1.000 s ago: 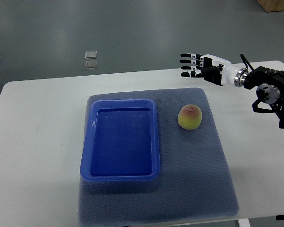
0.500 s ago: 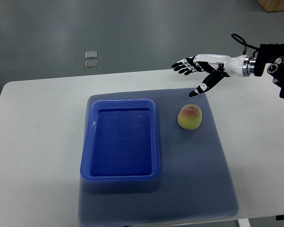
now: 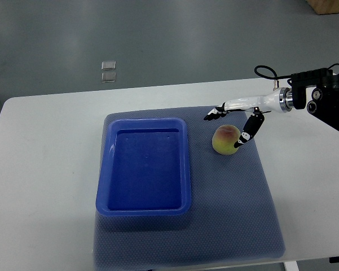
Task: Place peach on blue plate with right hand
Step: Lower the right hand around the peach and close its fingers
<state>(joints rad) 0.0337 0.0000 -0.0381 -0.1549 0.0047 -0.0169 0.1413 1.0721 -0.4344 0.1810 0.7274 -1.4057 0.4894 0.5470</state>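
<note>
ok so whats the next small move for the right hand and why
Probably lower a little and close the fingers round the peach. The right hand is open over it, thumb at its right side, fingers past its top left, nothing gripped. The peach sits on the mat, right of the blue plate.

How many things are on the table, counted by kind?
Peach: 1
Blue plate: 1
Mat: 1
Total: 3
The right hand reaches over the peach, not holding it yet.
</note>
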